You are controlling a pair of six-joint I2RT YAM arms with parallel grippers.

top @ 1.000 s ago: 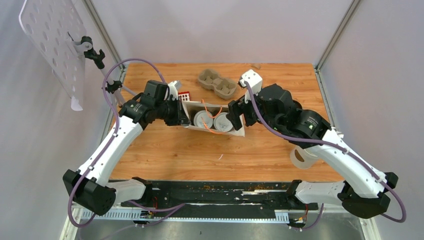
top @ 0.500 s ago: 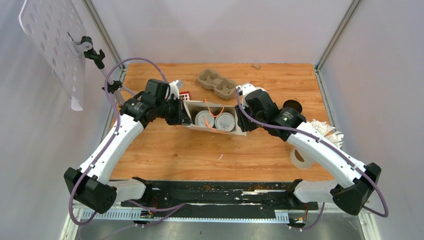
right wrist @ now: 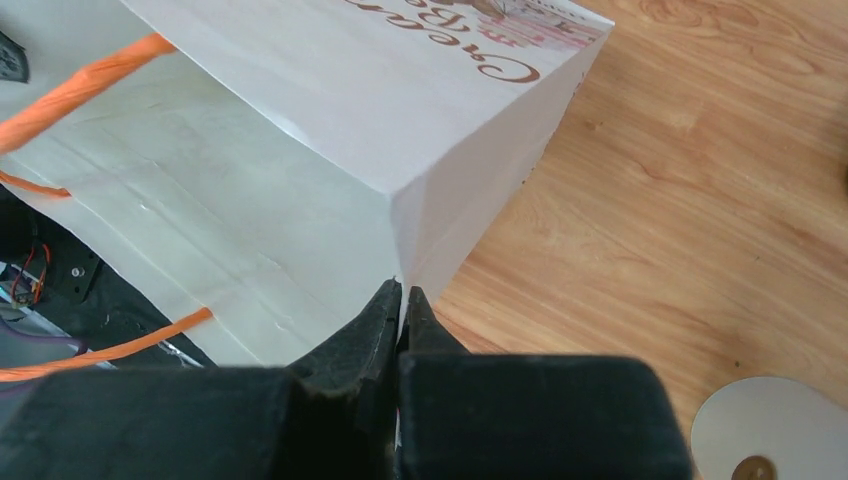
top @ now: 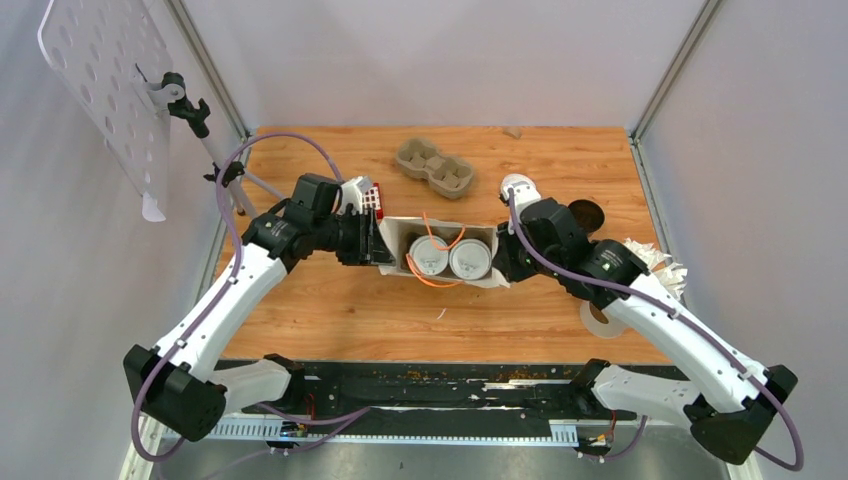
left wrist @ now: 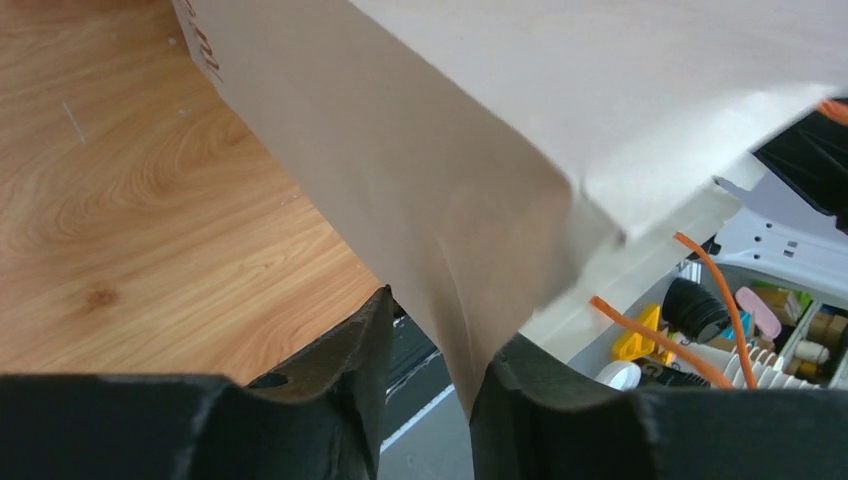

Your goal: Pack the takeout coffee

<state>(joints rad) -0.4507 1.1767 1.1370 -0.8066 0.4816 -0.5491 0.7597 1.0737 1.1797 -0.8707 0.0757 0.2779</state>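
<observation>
The takeout coffee, two white-lidded cups side by side, sat inside the open paper bag. The left gripper's jaws stood apart around the bag's left edge. The right gripper's jaws were pinched together on its right corner fold.

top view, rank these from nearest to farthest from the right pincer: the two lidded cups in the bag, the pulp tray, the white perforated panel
From the right pincer, at the bag's right end:
1. right cup, just left of it
2. left cup, next along to the left
3. pulp tray, toward the table's far edge
4. perforated panel, up at the far left
</observation>
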